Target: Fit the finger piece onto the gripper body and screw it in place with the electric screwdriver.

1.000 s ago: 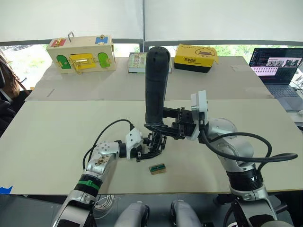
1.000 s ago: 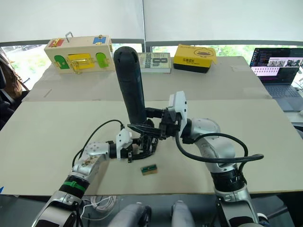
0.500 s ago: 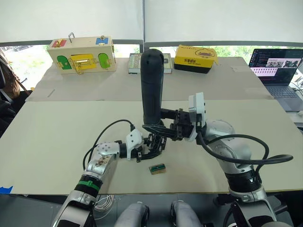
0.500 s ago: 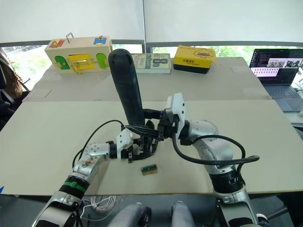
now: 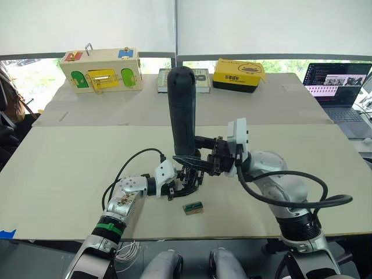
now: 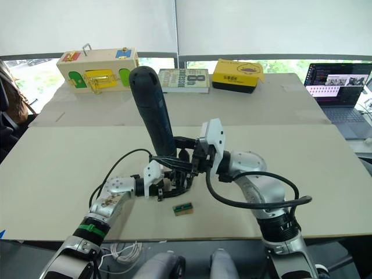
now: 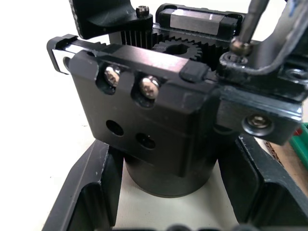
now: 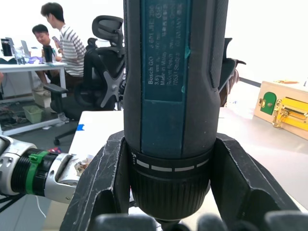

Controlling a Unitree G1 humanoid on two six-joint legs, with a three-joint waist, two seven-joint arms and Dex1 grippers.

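The gripper body (image 7: 159,120) sits on the table (image 5: 70,168) near its front middle, clamped between the left gripper's (image 7: 168,192) two black fingers (image 7: 91,192), one on either side of its round base. Close up in the left wrist view, there's its black block face with two bright screws, and gear teeth behind them. A dark bracket sits at one top corner, likely the finger piece (image 7: 260,96), though that is hard to tell for sure, and the screwdriver's thin bit (image 7: 248,24) comes down right onto a screw head there.

The screwdriver (image 5: 182,110) stands nearly upright above the body, rounded end up, leaning slightly. The right gripper (image 5: 200,158) is closed around its lower end, and the right wrist view shows a finger (image 8: 103,187) pressed to each side of the barrel's collar. The right arm reaches in from the right, and the left arm lies low across the table from the left, so both meet over the body.

Just in front of them lies a small green-topped block (image 5: 193,207), apart from everything. Along the far edge sit a wooden latch box (image 5: 102,68), a book (image 6: 184,80), a yellow box (image 5: 238,74) and, far right, an open laptop (image 5: 338,84). In the right wrist view, one person sits and another stands by a desk in the background.
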